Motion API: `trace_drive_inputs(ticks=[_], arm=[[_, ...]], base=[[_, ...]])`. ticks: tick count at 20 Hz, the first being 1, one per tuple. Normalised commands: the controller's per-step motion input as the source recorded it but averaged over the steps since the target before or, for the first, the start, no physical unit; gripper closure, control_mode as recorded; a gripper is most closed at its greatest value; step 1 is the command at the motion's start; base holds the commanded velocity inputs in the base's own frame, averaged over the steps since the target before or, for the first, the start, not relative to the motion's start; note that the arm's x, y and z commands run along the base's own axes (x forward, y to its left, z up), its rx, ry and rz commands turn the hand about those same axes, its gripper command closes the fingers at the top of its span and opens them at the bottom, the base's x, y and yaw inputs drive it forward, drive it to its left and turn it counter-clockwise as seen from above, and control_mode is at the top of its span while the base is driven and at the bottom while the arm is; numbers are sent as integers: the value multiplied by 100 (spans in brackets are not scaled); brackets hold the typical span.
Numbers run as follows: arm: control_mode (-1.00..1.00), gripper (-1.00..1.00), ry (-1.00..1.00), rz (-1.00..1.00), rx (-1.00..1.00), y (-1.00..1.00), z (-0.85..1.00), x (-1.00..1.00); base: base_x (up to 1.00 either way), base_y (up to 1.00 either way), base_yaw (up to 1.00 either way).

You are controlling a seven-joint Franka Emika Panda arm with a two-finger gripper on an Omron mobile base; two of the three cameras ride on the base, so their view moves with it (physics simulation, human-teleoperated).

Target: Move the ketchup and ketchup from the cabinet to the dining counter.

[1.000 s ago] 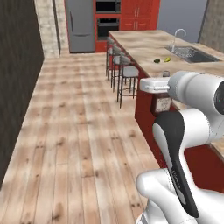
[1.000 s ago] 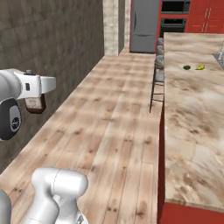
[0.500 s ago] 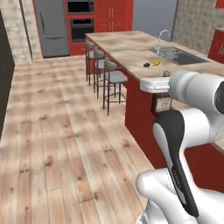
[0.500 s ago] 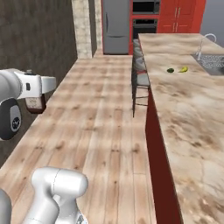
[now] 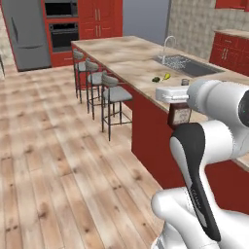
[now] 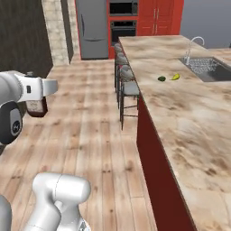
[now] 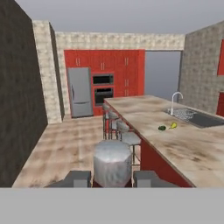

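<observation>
My gripper (image 5: 178,104) is shut on one ketchup (image 5: 179,116), a small dark red-brown bottle with a pale label that hangs under the white hand. From the right base view the ketchup (image 6: 36,107) sits below the gripper (image 6: 38,96), over the wooden floor. In the hand view its cap end (image 7: 113,164) stands between the two fingertips of the gripper (image 7: 111,178). The dining counter (image 5: 131,61) with its marbled top and steel sink (image 5: 188,66) runs along the right, close beside the arm; the dining counter (image 6: 194,117) is also ahead in the hand view (image 7: 188,151). The cabinet is out of view.
Three bar stools (image 5: 110,93) line the island's near side, also seen as stools (image 6: 128,86). A small green and a yellow item (image 6: 168,78) lie near the sink (image 6: 208,67). A steel fridge (image 5: 26,34) and ovens stand at the far wall. A dark wall (image 7: 17,100) bounds the left.
The whole picture has swung as the base moved: the island now sits nearer and more central. The gripper keeps its hold on the bottle in the same pose.
</observation>
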Motion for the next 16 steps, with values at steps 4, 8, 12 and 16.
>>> trace_drive_inputs(ticks=[4, 8, 12, 16], arm=[[100, 100, 0, 0, 0, 0, 0, 0], [100, 100, 0, 0, 0, 0, 0, 0], [100, 100, 0, 0, 0, 0, 0, 0], [100, 100, 0, 0, 0, 0, 0, 0]], base=[[78, 44, -32], [78, 46, -29], [73, 54, -21], [71, 57, -19]])
